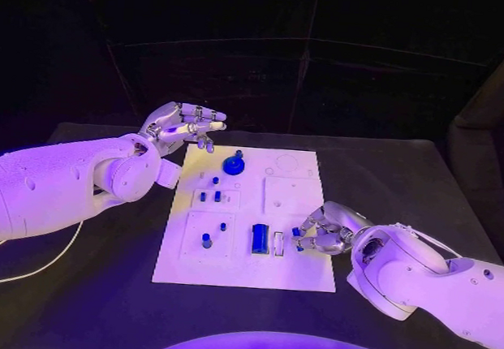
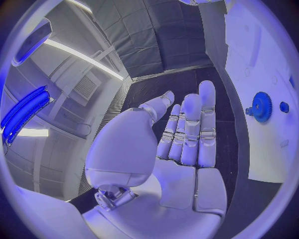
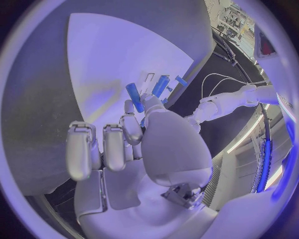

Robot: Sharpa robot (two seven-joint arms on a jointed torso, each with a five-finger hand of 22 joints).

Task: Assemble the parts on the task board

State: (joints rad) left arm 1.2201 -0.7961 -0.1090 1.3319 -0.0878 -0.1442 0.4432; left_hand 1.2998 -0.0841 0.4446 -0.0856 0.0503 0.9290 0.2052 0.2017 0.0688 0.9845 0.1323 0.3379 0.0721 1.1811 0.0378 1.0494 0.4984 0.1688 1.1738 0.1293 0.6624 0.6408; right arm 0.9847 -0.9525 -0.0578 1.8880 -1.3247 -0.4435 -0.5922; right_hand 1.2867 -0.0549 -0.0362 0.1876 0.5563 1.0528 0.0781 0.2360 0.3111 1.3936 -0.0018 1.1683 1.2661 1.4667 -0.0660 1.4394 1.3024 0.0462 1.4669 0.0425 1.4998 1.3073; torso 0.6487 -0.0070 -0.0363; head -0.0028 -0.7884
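A white task board (image 1: 244, 276) lies mid-table. The right hand (image 1: 324, 229), at the board's right edge, pinches a small blue part (image 3: 134, 97); lower it squarely over its socket. The left hand (image 1: 183, 126) hovers, fingers apart and empty, beyond the far left corner.

A robotics lab or demo booth. A black table (image 1: 439, 189) stands before dark draped curtains (image 1: 331, 75) across the frame's top, and the left wrist view shows ribbed wall panels (image 2: 87, 84) with blue light strips (image 2: 25, 112).
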